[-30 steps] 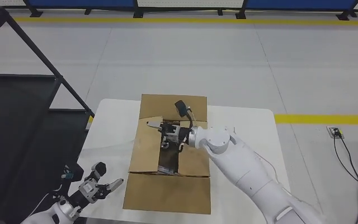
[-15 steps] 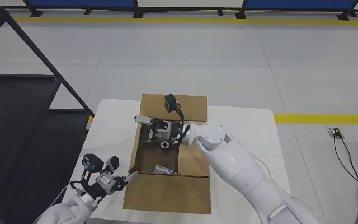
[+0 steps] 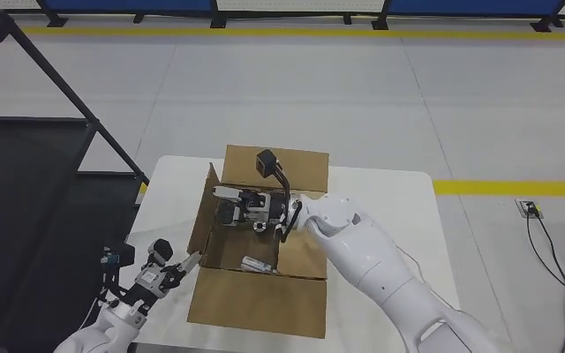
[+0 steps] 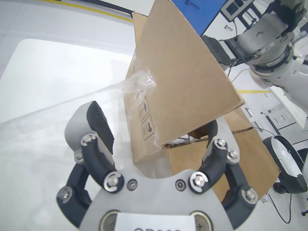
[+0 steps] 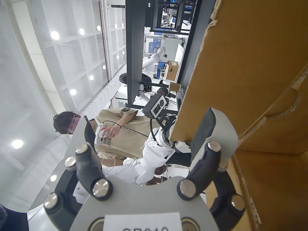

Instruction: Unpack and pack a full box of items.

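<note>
A brown cardboard box (image 3: 265,304) stands in the middle of the white table (image 3: 388,221). Its left flap (image 3: 205,221) is upright; the far and near flaps lie outward. My right gripper (image 3: 231,205) is inside the box against that flap, open, and the flap's edge (image 5: 240,61) sits just beside one finger (image 5: 207,126). My left gripper (image 3: 172,269) hovers open off the box's near left corner, with the raised flap (image 4: 182,73) rising ahead of its fingers (image 4: 99,123). A small pale item (image 3: 258,263) lies in the box.
A black metal rack (image 3: 53,221) stands off the table's left side. Crumpled clear tape (image 4: 137,82) sticks to the box's left wall. Bare table lies left of the box (image 3: 172,203) and right of it.
The left flap went from lying over the box to standing upright as my right gripper moved left. My left gripper shifted beside the box's near left corner.
</note>
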You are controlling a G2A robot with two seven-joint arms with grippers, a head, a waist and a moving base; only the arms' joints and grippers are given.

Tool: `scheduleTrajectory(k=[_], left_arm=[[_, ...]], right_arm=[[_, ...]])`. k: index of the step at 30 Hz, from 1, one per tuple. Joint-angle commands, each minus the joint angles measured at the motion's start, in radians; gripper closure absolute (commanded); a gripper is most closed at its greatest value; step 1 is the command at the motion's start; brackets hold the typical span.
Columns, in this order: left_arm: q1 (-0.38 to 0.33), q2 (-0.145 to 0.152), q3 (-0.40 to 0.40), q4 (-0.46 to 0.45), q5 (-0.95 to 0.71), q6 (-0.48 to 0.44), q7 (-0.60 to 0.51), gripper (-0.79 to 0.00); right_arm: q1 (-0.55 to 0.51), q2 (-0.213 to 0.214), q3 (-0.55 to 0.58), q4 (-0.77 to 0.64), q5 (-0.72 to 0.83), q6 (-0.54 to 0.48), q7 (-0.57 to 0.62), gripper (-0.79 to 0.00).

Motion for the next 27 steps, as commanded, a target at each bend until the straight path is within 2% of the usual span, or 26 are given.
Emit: scheduleTrajectory(k=[1, 10, 18, 24, 27], left_arm=[[-0.001, 0.000, 0.001, 0.000, 0.002, 0.001, 0.000, -0.785], [-0.001, 0.000, 0.001, 0.000, 0.002, 0.001, 0.000, -0.785], [-0.001, 0.000, 0.001, 0.000, 0.002, 0.001, 0.000, -0.785], [-0.001, 0.000, 0.001, 0.000, 0.002, 0.001, 0.000, -0.785], [-0.014, -0.003, 0.008, -0.001, 0.036, 0.046, 0.042, -0.785]], right_arm=[[-0.009, 0.009, 0.018, 0.002, -0.014, -0.011, 0.004, -0.785], [-0.077, 0.060, 0.124, -0.058, -0.071, -0.040, 0.005, -0.785], [-0.145, 0.099, 0.203, -0.149, -0.155, 0.000, -0.058, -0.785], [-0.147, 0.101, 0.205, -0.152, -0.163, 0.004, -0.064, -0.785], [-0.162, 0.102, 0.209, -0.164, -0.168, 0.008, -0.088, -0.785]])
